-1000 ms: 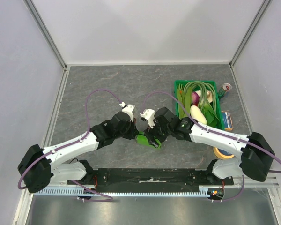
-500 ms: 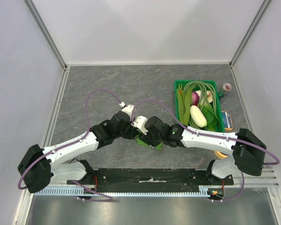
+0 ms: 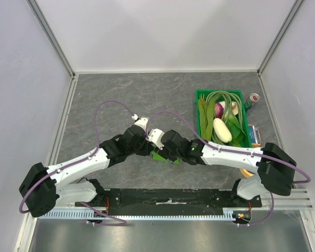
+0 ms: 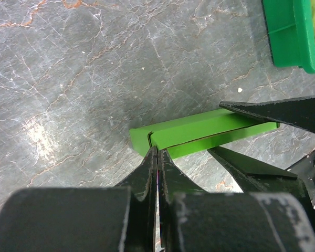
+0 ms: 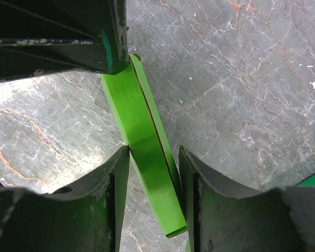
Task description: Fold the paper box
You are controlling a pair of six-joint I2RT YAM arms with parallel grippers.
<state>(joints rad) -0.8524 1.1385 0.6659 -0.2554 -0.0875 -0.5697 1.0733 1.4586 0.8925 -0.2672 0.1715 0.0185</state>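
Lime-green folded card paper box (image 4: 199, 131) spanning both hands.
Long axis running ahead of left hand (image 4: 156, 153), pressed together pinching near end; far end between part-spread fingers of right hand (image 5: 153, 151), seemingly not yet gripped.

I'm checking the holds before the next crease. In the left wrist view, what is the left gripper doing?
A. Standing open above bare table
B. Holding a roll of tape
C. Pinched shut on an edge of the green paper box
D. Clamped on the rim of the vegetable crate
C: the left gripper has its fingers pressed together on the near edge of the paper box, apart from the crate.
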